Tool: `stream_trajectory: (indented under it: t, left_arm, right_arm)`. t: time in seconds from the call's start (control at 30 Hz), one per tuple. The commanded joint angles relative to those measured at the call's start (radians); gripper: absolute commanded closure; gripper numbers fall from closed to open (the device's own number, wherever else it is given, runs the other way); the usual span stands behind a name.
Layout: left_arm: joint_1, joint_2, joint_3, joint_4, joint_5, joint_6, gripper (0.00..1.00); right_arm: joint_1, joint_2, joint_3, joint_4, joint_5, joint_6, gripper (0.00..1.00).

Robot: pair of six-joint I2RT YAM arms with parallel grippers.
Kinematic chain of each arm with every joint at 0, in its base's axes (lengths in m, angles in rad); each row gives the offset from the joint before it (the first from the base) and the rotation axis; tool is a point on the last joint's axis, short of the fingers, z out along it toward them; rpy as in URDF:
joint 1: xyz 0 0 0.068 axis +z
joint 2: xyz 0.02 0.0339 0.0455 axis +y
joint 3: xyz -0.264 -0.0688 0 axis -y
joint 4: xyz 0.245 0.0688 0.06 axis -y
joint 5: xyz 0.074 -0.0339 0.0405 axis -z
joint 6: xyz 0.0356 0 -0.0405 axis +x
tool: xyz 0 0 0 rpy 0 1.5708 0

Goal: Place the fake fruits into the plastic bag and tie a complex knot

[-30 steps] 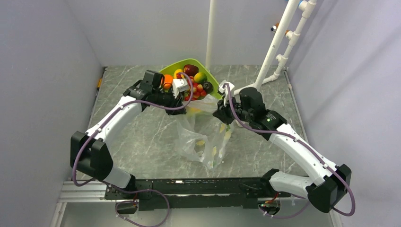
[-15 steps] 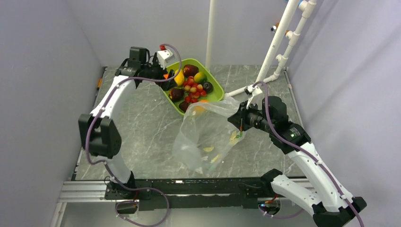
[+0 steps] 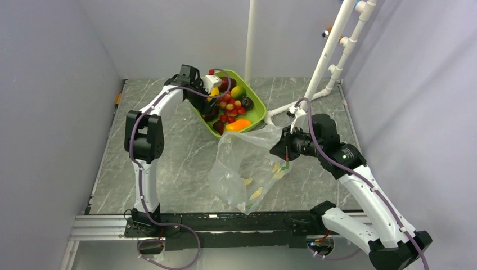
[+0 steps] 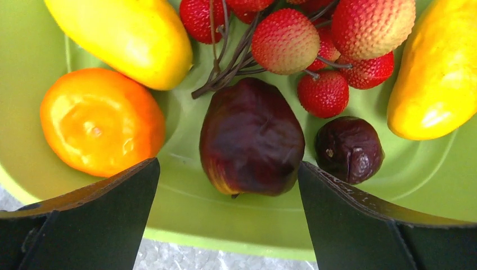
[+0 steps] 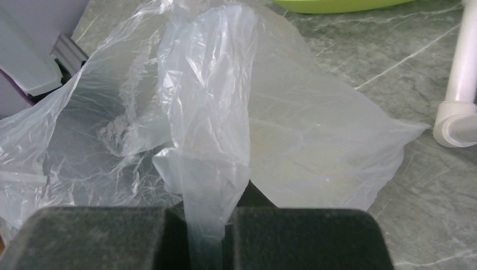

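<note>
The fake fruits lie in a lime green tray [image 3: 257, 114]. In the left wrist view I see a dark maroon one [image 4: 250, 138], an orange [image 4: 101, 121], yellow oblongs [image 4: 124, 34], a small dark one [image 4: 349, 149] and red-pink berries [image 4: 287, 39]. My left gripper [image 4: 228, 219] hangs open just above the tray [image 4: 185, 225], its jaws either side of the maroon fruit without touching it. The clear plastic bag [image 3: 247, 169] stands in front of the tray. My right gripper [image 5: 211, 236] is shut on a gathered strip of the bag [image 5: 281, 129] and holds that edge up. No knot shows.
A white pipe frame [image 3: 329, 56] rises at the back right, its foot [image 5: 458, 112] close to the bag. A white pole [image 3: 251, 34] stands behind the tray. Grey walls close in on both sides, and a metal rail [image 3: 225, 222] runs along the near edge.
My left gripper has left the bag's mouth, swung back over the tray with its jaws opened wide, and come down over the fruits. My right gripper drew the bag's edge rightward and holds it.
</note>
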Motion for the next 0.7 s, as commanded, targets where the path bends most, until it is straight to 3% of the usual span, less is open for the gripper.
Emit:
stream_trajectory:
  t: [0.0,0.13,0.23,0.47,0.53,0.67]
  left_arm:
    - [-0.034,0.033,0.054,-0.01,-0.058,0.029,0.01]
    - [-0.063,0.075,0.066,-0.005,-0.103,0.039,0.01]
    - [-0.073,0.118,0.118,-0.04,-0.133,0.032,0.08]
    - [-0.07,0.007,0.111,-0.043,-0.058,-0.018,0.5]
    - [-0.069,-0.067,0.119,-0.071,0.024,-0.057,0.57]
    - [-0.07,-0.284,0.044,-0.062,0.286,-0.141,0.58]
  right_arm:
    - [-0.013,0.014,0.019,0.025,-0.081,-0.015,1.0]
    - [-0.019,0.025,0.021,0.04,-0.084,-0.003,1.0]
    - [-0.024,0.023,0.015,0.058,-0.064,0.016,1.0]
    - [-0.032,0.015,-0.001,0.082,-0.025,0.088,1.0]
    - [-0.033,0.011,-0.009,0.099,-0.021,0.118,1.0]
    - [-0.033,0.001,-0.034,0.148,-0.07,0.171,1.0]
